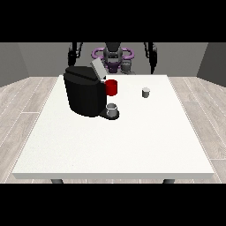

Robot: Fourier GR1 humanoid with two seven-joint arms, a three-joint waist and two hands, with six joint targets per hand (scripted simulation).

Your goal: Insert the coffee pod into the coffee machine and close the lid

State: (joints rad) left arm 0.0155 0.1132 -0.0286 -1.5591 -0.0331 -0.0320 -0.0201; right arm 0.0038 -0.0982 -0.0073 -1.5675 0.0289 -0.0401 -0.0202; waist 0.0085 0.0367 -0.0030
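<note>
Small grey-white cylindrical coffee pod (146, 92) stands upright on the large white table (132, 145), in the far half, toward the view's right. Nothing touches it. It sits well apart from the machine, with bare tabletop between them.

Bulky black coffee machine (83, 91) stands on the table left of centre, also in the far half. Its grey flat lid (98, 69) is tilted up and open, slanting away from the top of the body. A red rounded part (111, 87) shows at the machine's right side, just under the lid; can't tell whether it's a separate cup or part of the machine. A small grey cup (112, 109) sits on the dark base at the machine's front-right foot, directly below the red part.

Robot torso (112, 56) is behind the far table edge, dark with purple ring-shaped pieces at the shoulders. Both arms hang down at its sides, behind the table line, not over the tabletop. The hand at the view's left (71, 57) is near the back corner of the machine's top, apart from it. The hand at the view's right (153, 65) is well behind the pod. Too small and dark to read either hand's fingers: cannot tell whether either is open or closed. Neither holds anything visible.

Grey wood-plank floor (26, 101) surrounds the table.
</note>
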